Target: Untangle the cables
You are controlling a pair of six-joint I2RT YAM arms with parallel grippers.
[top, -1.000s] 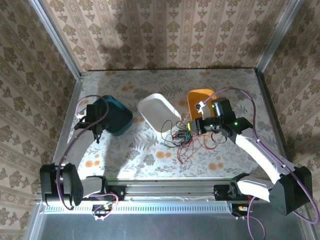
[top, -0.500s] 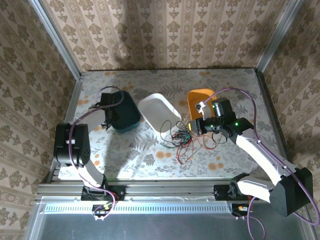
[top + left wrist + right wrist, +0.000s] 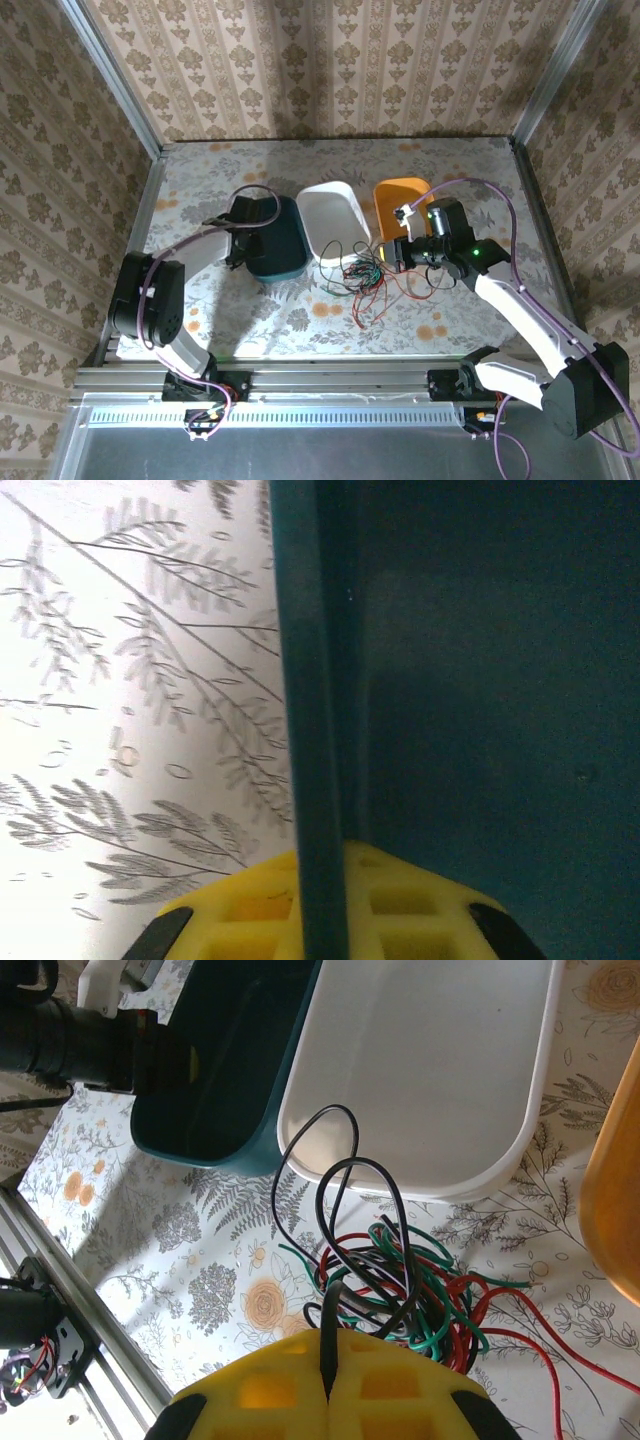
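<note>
On the left, my left arm folds up from its near-left base, and its forearm runs right and far to the teal tray (image 3: 278, 245). The left gripper (image 3: 322, 878) has its jaws closed on that tray's left wall. In the wrist view the wall stands upright between the yellow pads.

Just right of the teal tray, and touching it, sits the white tray (image 3: 335, 215). An orange tray (image 3: 393, 198) lies beyond it to the right.

The cables (image 3: 365, 278) lie in one knot on the desk (image 3: 265, 322), just near of the white tray and left of my right wrist. The knot's long axis runs roughly left to right. Black loops reach far toward the white tray's near rim, green strands sit in the middle, and red strands trail to the right and toward the near edge.

My right arm rises from its near-right base and slants far and left, with the wrist pointing left at the knot. The right gripper (image 3: 328, 1358) has its jaws fully closed, pinching a black strand at the knot's right end.
</note>
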